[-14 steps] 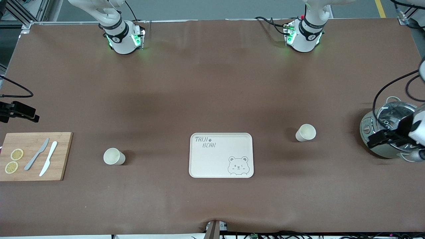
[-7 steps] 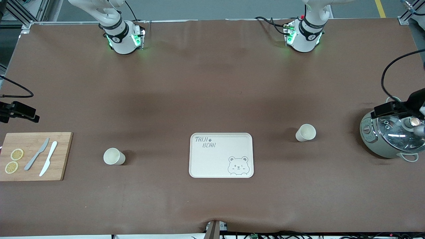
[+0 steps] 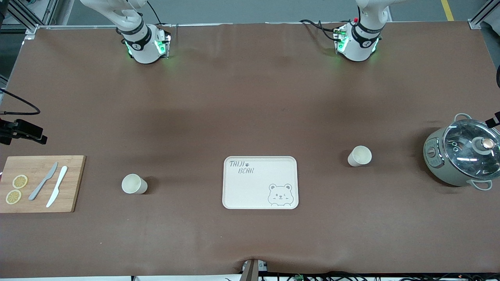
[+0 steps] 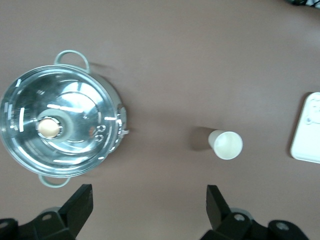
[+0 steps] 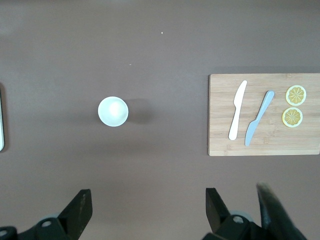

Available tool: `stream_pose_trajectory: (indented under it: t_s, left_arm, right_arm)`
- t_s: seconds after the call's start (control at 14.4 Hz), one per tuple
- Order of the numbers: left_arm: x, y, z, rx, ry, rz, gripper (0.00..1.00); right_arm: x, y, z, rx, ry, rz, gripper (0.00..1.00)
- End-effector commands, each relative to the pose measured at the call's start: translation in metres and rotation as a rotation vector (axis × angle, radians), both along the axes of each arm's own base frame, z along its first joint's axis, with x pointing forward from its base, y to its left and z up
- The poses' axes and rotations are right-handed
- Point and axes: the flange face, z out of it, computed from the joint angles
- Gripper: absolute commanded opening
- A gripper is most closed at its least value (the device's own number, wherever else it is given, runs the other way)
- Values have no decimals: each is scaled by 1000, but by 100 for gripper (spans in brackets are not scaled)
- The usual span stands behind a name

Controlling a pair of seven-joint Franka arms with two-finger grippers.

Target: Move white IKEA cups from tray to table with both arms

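Currently both tools are up high over the table [image 3: 250,97], looking straight down, nothing held. Left tool [image 4: 150,205]: fingers [image 4: 80,202] spread wide, over bare table between the pot [image 4: 60,127] and one white cup [image 4: 227,144]; that cup is well clear of the fingers, not touched. Right tool [image 5: 145,207]: fingers [image 5: 80,205] also wide apart, over bare table near the second white cup [image 5: 113,111], no contact. Front cam: right tool body is in view at the left edge, only a tip of the left tool at the right edge, the arm bases along the top edge. Cup positions: left-arm-side cup [image 3: 359,156] sits on the table between the bear-print tray [image 3: 242,187] and the pot [image 3: 461,158], slightly farther from the front cam than the other cup. Right-arm-side cup [image 3: 134,184] sits between the tray and the wooden cutting board [image 3: 58,195]. Both cups are off the tray, well apart from it. Orientation: both upright, mouth up, axis vertical; round, so no heading to speak of. Board carries two knives, one grey [image 3: 43,181], one white [image 3: 57,186], plus two lemon slices [image 3: 19,181] toward its end-of-table edge. Pot has its glass lid on, knob centred.
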Motion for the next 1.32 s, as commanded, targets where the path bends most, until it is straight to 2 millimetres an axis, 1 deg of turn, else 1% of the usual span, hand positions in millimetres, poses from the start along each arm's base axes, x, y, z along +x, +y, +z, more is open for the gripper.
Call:
stream_pose_trajectory:
  t_s: [0.0,0.07,0.14,0.28,0.35,0.49,0.56,0.63,0.76,0.83,0.97,1.04,1.11,1.25]
  left_arm:
    - [2,-35,7,-29,-41,-55,100]
    - [3,-48,9,-20,-45,-89,100]
    - [2,-71,14,-9,-51,-128,100]
    - [4,-88,15,53,-98,-149,100]
    - [-1,-105,13,129,-109,-172,100]
    - [-10,-120,0,154,-112,-193,100]
    - [-7,-122,-7,153,-107,-198,100]
    - [-4,-120,-10,152,-104,-195,100]
    - [1,-112,-6,155,-114,-198,100]
    - [3,-102,0,158,-124,-184,100]
    - [3,-90,9,137,-141,-157,100]
    - [1,-84,15,139,-156,-172,100]
    - [1,-85,25,145,-177,-194,100]
    - [-3,-80,32,141,-165,-200,100]
  right_arm:
    - [-1,2,0,-5,-9,-7,100]
    - [0,2,1,-2,-18,-8,100]
    - [1,3,2,-4,-23,-5,100]
    - [1,2,2,-3,-23,-8,100]
    - [1,2,2,-1,-23,-8,100]
    - [1,2,2,-3,-26,-8,100]
    - [1,2,2,-3,-26,-7,100]
    - [1,2,2,-3,-26,-7,100]
    - [1,1,2,-5,-26,-8,100]
    - [1,1,2,-5,-26,-8,100]
    - [1,1,2,-5,-26,-10,100]
    - [1,2,3,-5,-30,-8,100]
    - [2,2,4,-5,-36,-8,100]
    - [2,0,4,-6,-36,-11,100]
